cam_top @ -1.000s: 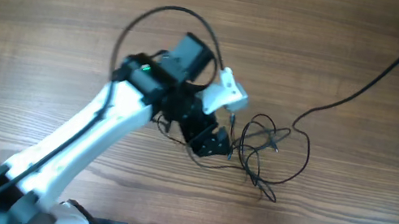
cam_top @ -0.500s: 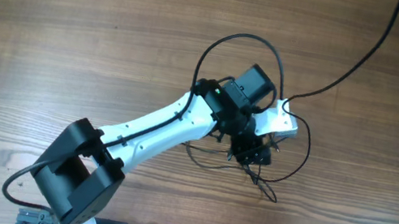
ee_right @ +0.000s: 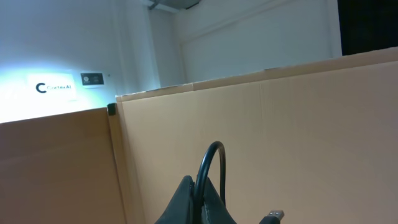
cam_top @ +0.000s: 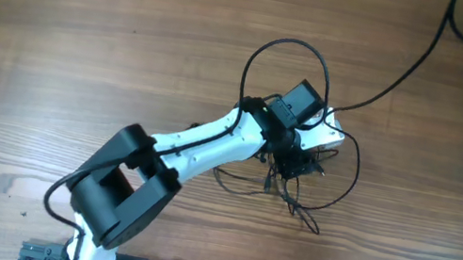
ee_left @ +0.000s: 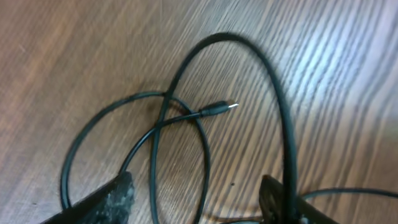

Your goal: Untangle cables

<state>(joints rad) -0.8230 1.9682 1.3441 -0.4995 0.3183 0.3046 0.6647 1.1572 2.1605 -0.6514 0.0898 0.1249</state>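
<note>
Cables (cam_top: 304, 176) lie in a messy black heap near the middle of the wooden table (cam_top: 59, 23). The left arm (cam_top: 199, 148) stretches across from the near edge, and the left gripper (cam_top: 298, 161) is right over the heap. Seen from its own camera, its two fingers (ee_left: 115, 196) stand wide apart and hold nothing. A thick cable (ee_left: 273, 87) bends in a big loop in front of them and comes down just beside one finger. I cannot tell if it touches. A thin cable (ee_left: 180, 121) crosses that loop, and its little silver plug (ee_left: 219, 109) lies flat on the wood. The right gripper (ee_right: 198, 190) is up in the air, facing a cardboard wall (ee_right: 298, 124). Its fingers are pinched tight together on a loop of black cable (ee_right: 211, 158).
</note>
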